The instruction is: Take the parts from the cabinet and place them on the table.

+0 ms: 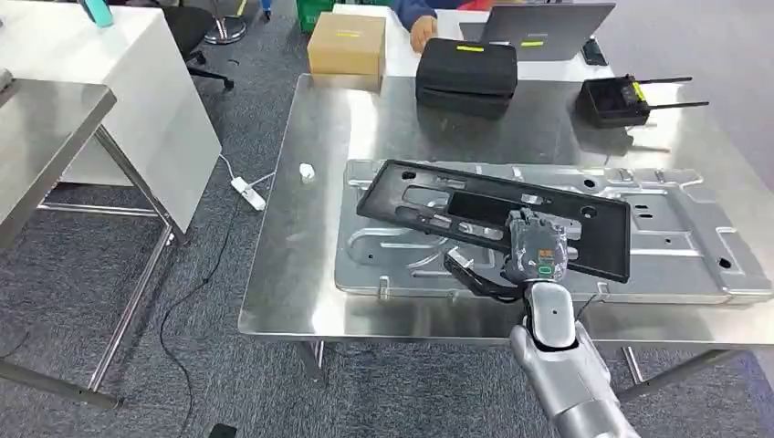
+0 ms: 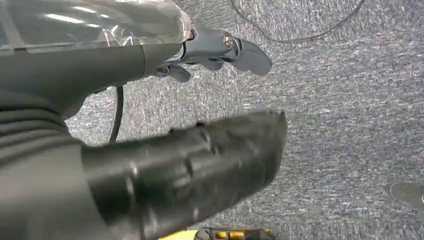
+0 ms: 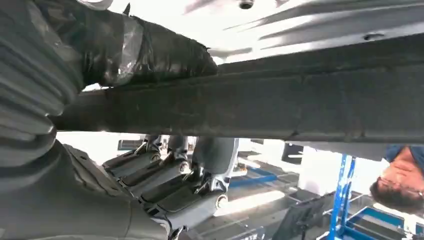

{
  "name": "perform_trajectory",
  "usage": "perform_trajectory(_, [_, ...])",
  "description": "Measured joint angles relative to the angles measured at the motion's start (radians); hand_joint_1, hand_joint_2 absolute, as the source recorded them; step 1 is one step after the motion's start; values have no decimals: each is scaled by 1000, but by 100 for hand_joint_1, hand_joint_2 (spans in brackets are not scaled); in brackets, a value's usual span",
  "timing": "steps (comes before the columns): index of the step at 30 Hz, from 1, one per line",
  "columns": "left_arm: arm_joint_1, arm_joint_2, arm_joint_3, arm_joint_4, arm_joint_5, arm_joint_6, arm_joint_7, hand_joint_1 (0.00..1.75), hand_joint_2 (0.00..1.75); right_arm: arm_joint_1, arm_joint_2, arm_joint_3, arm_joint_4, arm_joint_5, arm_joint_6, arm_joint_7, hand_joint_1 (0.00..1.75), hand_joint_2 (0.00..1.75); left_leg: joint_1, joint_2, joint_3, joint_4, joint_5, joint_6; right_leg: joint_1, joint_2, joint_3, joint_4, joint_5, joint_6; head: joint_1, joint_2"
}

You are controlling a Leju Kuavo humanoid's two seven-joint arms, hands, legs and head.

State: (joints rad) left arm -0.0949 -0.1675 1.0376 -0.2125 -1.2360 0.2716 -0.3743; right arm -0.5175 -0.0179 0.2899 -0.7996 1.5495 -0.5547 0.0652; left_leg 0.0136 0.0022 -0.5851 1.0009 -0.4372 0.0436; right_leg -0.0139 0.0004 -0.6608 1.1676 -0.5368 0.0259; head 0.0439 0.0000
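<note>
Item: black plastic frame panel [image 1: 484,214], lying across stamped metal sheet [image 1: 675,237] on steel surface [image 1: 301,274]. My right hand [image 1: 534,248] clasps its near edge, thumb under, fingers [image 3: 170,175] over. Judged light, stiff, slightly flexing; long rail best hold. My left hand [image 2: 200,50] hangs empty, fingers apart.

A silver, rounded metal right forearm [image 1: 566,374] with a white wrist band ends in a grey ribbed-cover right hand [image 1: 537,248] bearing a small green mark. Thin black cables loop at nine o'clock. The left hand [image 2: 150,165] shows a thick dark-grey thumb, screw-jointed grey fingers [image 2: 235,47].
</note>
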Motion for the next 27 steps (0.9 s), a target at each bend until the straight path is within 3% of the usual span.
perform_trajectory(2, [1, 0, 0, 0, -1, 0, 2, 0, 0, 1, 3, 2, 10, 5, -1, 0, 103, 175, -2, 0, -1, 1, -1, 1, -1, 0, -67, 146, -56, 6, 0, 0])
perform_trajectory(3, [2, 0, 0, 0, -2, 0, 2, 0, 0, 2, 4, 3, 16, 8, -1, 0, 108, 175, -2, -1, -1, 2, -1, 0, -1, 0, -79, 169, -52, 6, 0, 0])
perform_trajectory(4, [2, 0, 0, 0, -3, 0, 2, 0, 0, 2, 5, 3, 21, 12, -1, 0, 108, 175, -2, -2, 0, 3, -2, 0, -1, 0, -65, 138, -21, 5, 0, 0])
perform_trajectory(6, [1, 0, 0, 0, -3, 1, 2, 0, 0, -3, 6, 6, 24, 14, -1, 0, 108, 175, -2, -5, 3, 6, -4, -4, 0, 0, 17, -28, 68, -5, 0, 0])
perform_trajectory(7, [1, -1, 0, 0, -3, 1, 2, 0, 0, -7, 6, 8, 24, 15, 0, 0, 96, 175, -2, -5, 4, 7, -6, -7, 2, -1, 60, -114, 99, -12, 0, 0])
perform_trajectory(8, [1, -1, 0, 0, -3, 1, 2, 0, 0, -10, 7, 10, 25, 15, 0, 0, 63, 175, -9, -4, 1, 10, -8, -13, 10, -1, 70, -140, 82, -16, 0, 0])
perform_trajectory(9, [0, 0, 0, 0, -4, 2, 2, 0, 0, -12, 10, 11, 25, 15, 0, 0, 44, 175, -8, -4, -1, 10, -7, -16, 11, 0, 68, -142, 87, -20, -2, 0])
perform_trajectory(11, [1, -1, 0, 0, -6, 3, 3, 0, 0, -11, 12, 12, 26, 16, 2, -1, 21, 175, -6, -4, 2, 4, -5, -27, 14, 1, 66, -140, 86, -28, -1, 0])
perform_trajectory(13, [0, 0, 0, 0, -8, 5, 3, 0, 0, -13, 16, 13, 26, 16, 2, -1, 2, 175, -4, -4, 0, 14, -16, -38, 1, -2, 78, -160, 97, -43, -2, 0])
perform_trajectory(14, [1, 0, 0, 0, -9, 7, 3, 0, 0, -16, 17, 14, 26, 16, 4, -1, 0, 175, -4, -4, -15, 51, -44, -43, 0, -2, 79, -163, 99, -50, -3, 0])
perform_trajectory(16, [2, 0, 0, 0, -9, 8, 3, 0, 0, -17, 21, 17, 27, 16, 19, -6, 0, 175, -2, -4, -89, 212, -128, -51, 1, -2, 77, -163, 99, -54, -5, 0])
perform_trajectory(17, [3, 0, 0, 0, -10, 9, 3, 0, 0, -15, 22, 18, 29, 16, 22, -9, 0, 175, -1, -4, -125, 288, -156, -54, 2, -2, 76, -162, 99, -54, -4, 0])
perform_trajectory(18, [3, 0, 0, 0, -11, 9, 3, 0, 0, -13, 22, 19, 31, 16, 23, -9, 0, 175, -1, -4, -142, 324, -159, -57, 2, -2, 75, -161, 99, -54, -5, 0])
perform_trajectory(19, [2, 0, 0, 0, -11, 9, 3, 0, 0, -12, 22, 21, 31, 16, 22, -11, 0, 175, -1, -4, -134, 308, -138, -57, 2, -2, 76, -160, 99, -54, -4, 0])
perform_trajectory(20, [3, 0, 0, 0, -11, 10, 3, 0, 0, -12, 23, 21, 31, 16, 22, -11, 0, 175, 0, -4, -103, 246, -99, -56, 1, -1, 76, -158, 99, -53, -5, 0])
perform_trajectory(22, [2, 1, 1, 0, -10, 11, 3, 0, 0, -12, 24, 23, 30, 14, 22, -17, 0, 175, 1, -4, -6, 59, -17, -51, 1, 0, 76, -150, 94, -47, -4, 0])
perform_trajectory(23, [1, 1, 1, 0, -10, 11, 3, 0, 0, -12, 24, 24, 27, 12, 22, -19, 0, 175, -3, -5, 12, 13, -28, -46, 7, 0, 72, -143, 90, -40, -4, 0])
perform_trajectory(27, [2, 1, 2, 0, -3, 11, 2, 0, 0, 15, 23, 27, -27, -6, 24, -45, 0, 175, -7, -5, 10, 10, -18, -20, 7, 1, 69, -145, 94, -17, -4, 0])
